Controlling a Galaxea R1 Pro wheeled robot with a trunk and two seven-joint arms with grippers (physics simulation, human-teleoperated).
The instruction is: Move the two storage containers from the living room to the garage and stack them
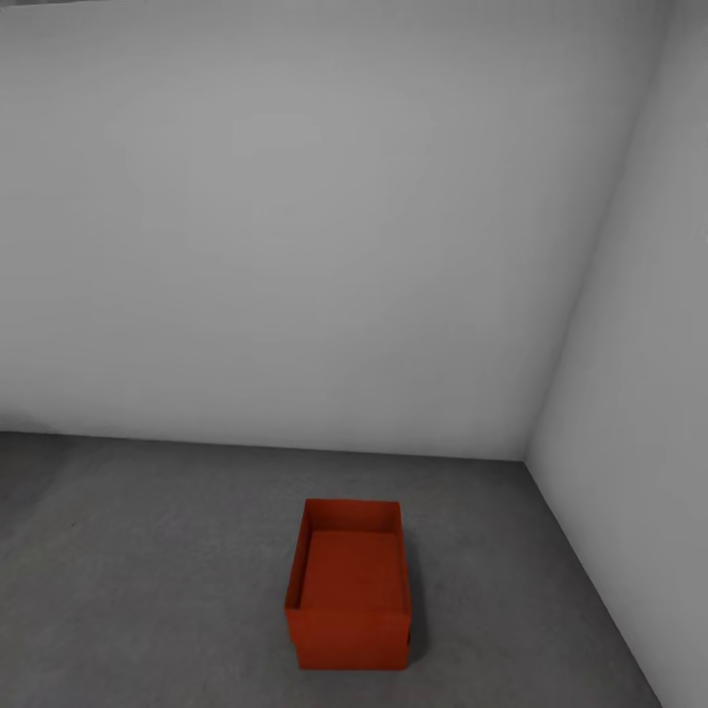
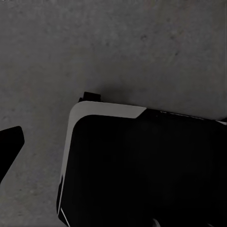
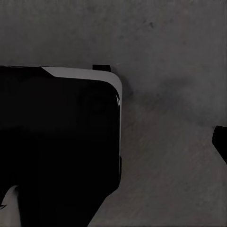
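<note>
- Head view looks down into a bare corner of the garage, where two plain white walls (image 1: 324,226) meet over the dark grey concrete floor (image 1: 147,570).
- One orange-red storage container (image 1: 349,582) sits on that floor, out from the corner where the walls meet, open side up, its long axis running away from the camera.
- A step in the container's near wall suggests a second bin nested or stacked under it, but I cannot tell for certain.
- Left wrist view shows speckled concrete and a large black, white-edged part of the robot's body (image 2: 142,165); a dark finger tip (image 2: 9,142) shows at the frame's edge.
- Right wrist view shows the same dark body (image 3: 56,142) over concrete, with a dark finger tip (image 3: 220,139) at the edge.
- Whether either gripper's jaws are released or clenched, I cannot tell.
</note>
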